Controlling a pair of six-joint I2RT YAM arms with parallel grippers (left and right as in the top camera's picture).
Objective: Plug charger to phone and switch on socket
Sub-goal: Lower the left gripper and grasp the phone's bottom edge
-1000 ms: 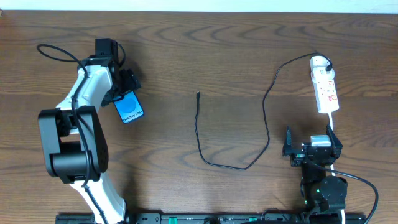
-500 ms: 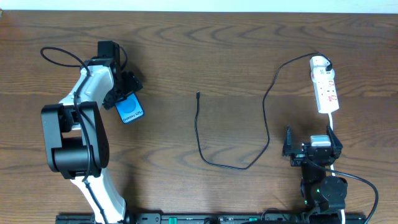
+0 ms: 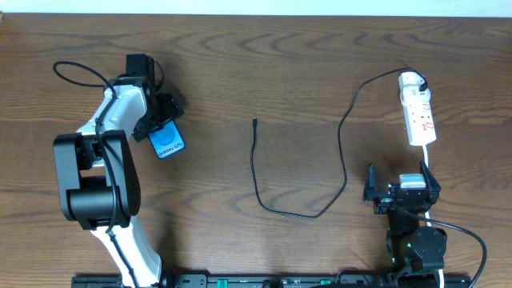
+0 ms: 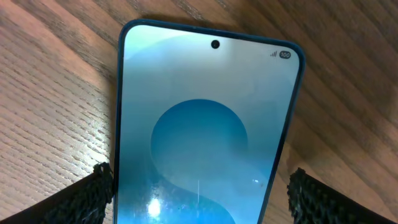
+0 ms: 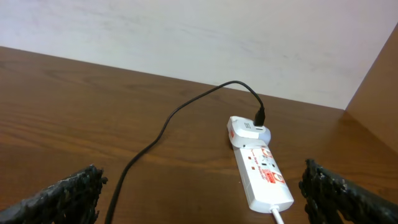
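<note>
Black thin charger cable (image 3: 254,152) lay unplugged from the blue-screened phone (image 3: 167,141), white power strip (image 3: 418,112) untouched, with left gripper (image 4: 199,185) and right gripper (image 5: 202,193) jaws spread.

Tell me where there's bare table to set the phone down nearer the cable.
Widest bare wood: between the phone and the free end of the charger cable. Also bare inside the cable's loop. Crowded: right side, where cable, power strip and right gripper sit close; the left arm covers the near-left.
</note>
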